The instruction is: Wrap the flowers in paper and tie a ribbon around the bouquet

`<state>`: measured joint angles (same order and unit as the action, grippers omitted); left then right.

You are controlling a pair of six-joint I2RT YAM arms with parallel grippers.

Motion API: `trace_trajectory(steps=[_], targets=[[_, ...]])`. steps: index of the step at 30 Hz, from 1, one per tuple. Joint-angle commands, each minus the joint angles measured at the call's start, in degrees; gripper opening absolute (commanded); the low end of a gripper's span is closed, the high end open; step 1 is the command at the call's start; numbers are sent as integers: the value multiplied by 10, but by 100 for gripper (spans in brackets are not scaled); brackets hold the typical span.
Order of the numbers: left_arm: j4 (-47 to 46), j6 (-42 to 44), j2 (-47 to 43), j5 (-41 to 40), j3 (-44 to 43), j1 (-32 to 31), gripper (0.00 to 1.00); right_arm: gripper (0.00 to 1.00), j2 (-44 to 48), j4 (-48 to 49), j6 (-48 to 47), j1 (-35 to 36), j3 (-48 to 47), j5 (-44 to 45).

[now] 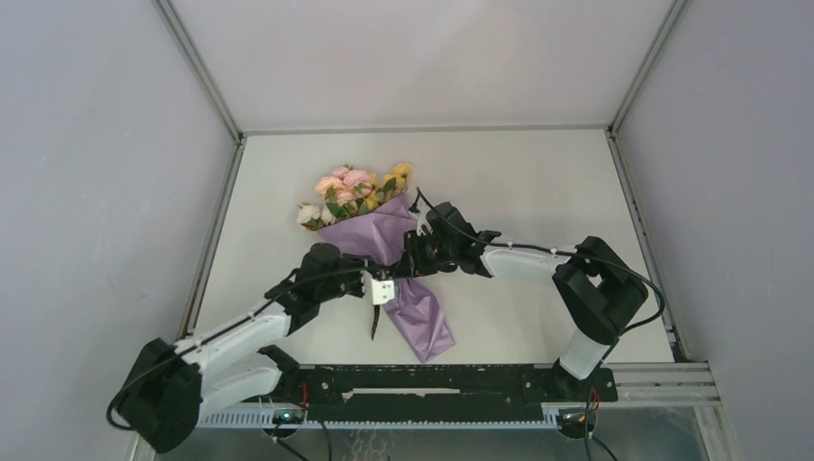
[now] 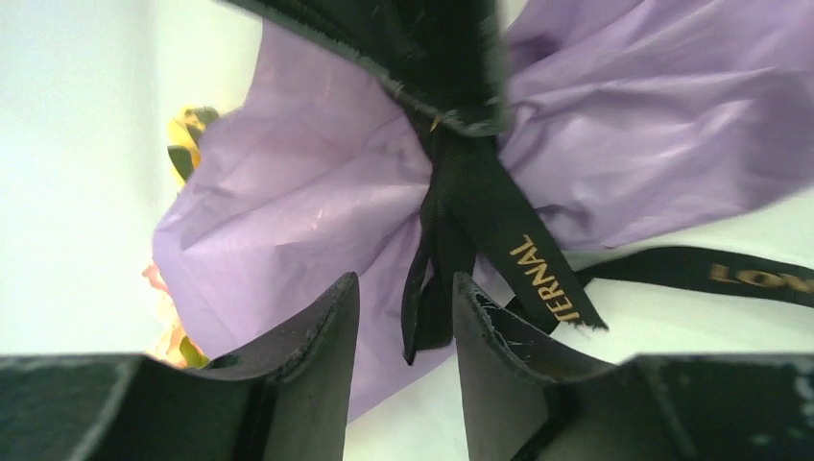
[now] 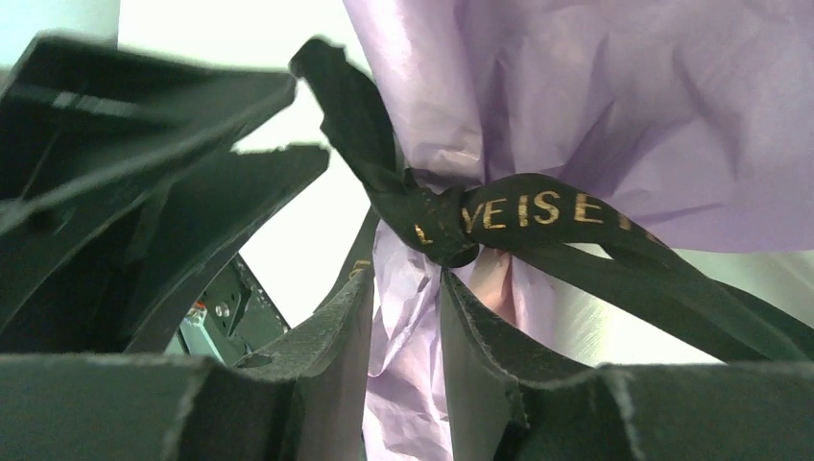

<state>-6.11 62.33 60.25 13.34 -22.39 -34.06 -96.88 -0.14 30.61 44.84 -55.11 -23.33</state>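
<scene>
The bouquet (image 1: 379,235) lies at the middle of the table (image 1: 538,182), with the flowers (image 1: 355,190) toward the upper left and the paper (image 1: 422,317) tail pointing to the lower right. The wrapping looks done, and the ribbon (image 3: 538,209) is knotted round the waist of the cone, so the step in hand seems to be tightening or finishing the tie.

The left gripper (image 2: 405,288) stands partly open. A loose ribbon end hangs in the gap and is not pinched. The right gripper (image 3: 405,288) faces the paper neck just under the knot, and the paper lies beyond its open fingertips, which reads as no hold.

Next, I judge, the left jaws need to close on that loose end and draw it away from the knot while the right steadies the cone.
</scene>
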Motion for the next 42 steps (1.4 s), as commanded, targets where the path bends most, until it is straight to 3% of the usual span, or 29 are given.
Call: trace_trajectory(steps=[1, 4, 8, 13, 16, 19, 21, 25, 38, 40, 42], targets=[[154, -17, -122, 101, -28, -20, 46, 40, 7, 24, 13, -6, -3, 15], [225, 18, -188, 153, 11, -39, 41, 40, 12, 17, 9, -10, -3, 21], [217, 35, -234, 134, 63, -65, 31, 39, 20, 4, 3, -15, -3, 31], [159, -20, -114, 66, 25, -68, 33, 40, 20, 4, 3, -16, -3, 29], [145, -106, -15, -10, -35, -66, 40, 40, 24, 4, 2, -17, -3, 33], [123, -87, -17, 3, -17, -64, 55, 41, 28, -15, -6, -17, -3, 41], [106, -81, -20, 5, -2, -64, 57, 41, 30, -19, -10, -17, -1, 46], [85, -122, 20, -41, -20, -63, 54, 40, 40, -4, -5, -24, 16, 40], [32, -105, 68, -53, -13, -60, 45, 40, 55, 19, -5, -39, 40, 35], [31, -101, 70, -53, -12, -60, 40, 40, 55, 22, -4, -41, 43, 33], [26, -100, 72, -56, -10, -60, 26, 39, 56, 24, -4, -42, 46, 31]])
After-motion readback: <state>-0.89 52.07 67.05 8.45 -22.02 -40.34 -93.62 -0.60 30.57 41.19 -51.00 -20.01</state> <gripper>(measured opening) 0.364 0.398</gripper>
